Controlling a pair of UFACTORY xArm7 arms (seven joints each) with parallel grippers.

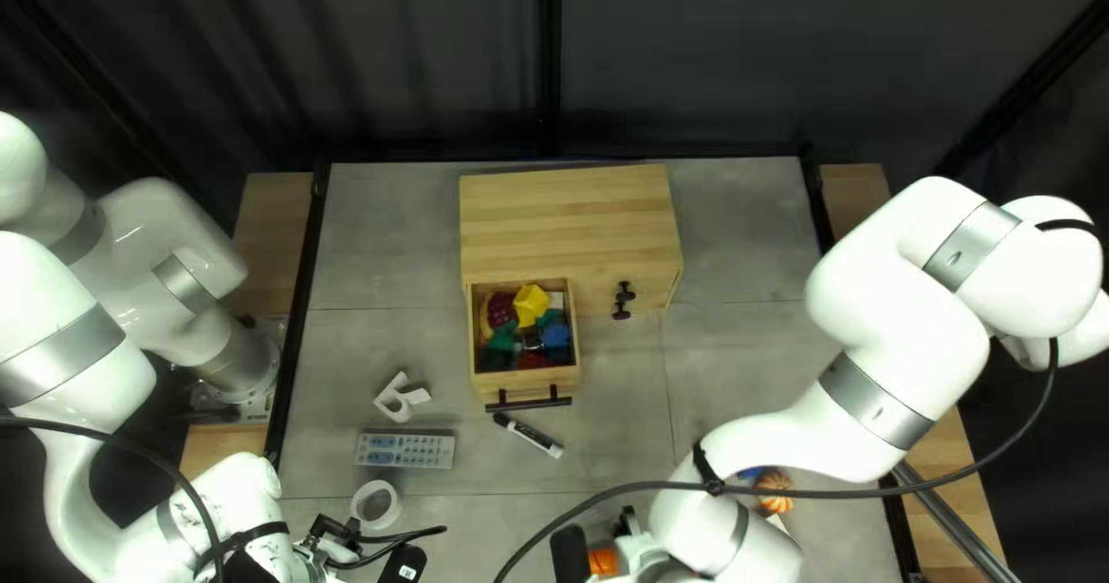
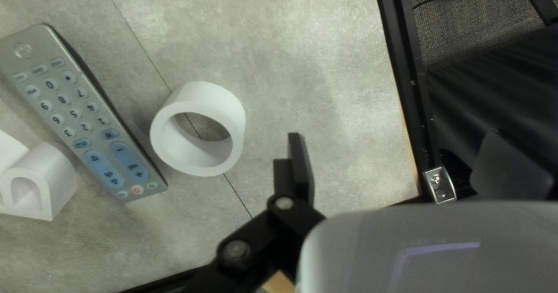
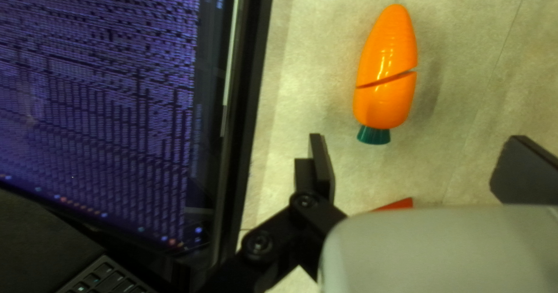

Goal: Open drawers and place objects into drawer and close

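Your right tool (image 3: 415,153) is wide open, holding nothing; the toy carrot (image 3: 385,101) lies on the desk (image 1: 381,236) just ahead. Centre over it, lower level, and squeeze gently across its seam so the 2 parts stay together; lift clear of the drawer (image 1: 493,387) rim. Your left tool (image 2: 398,153), also wide, holds nothing. You have 1 pulled-out drawer, 1 carrot, 1 white ring (image 2: 203,92), 1 remote control (image 2: 87,116), 1 marker (image 1: 531,435).

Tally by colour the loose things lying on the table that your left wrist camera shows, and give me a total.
White: 2, the ring and the R-shaped piece
Grey: 1, the remote
Total: 3
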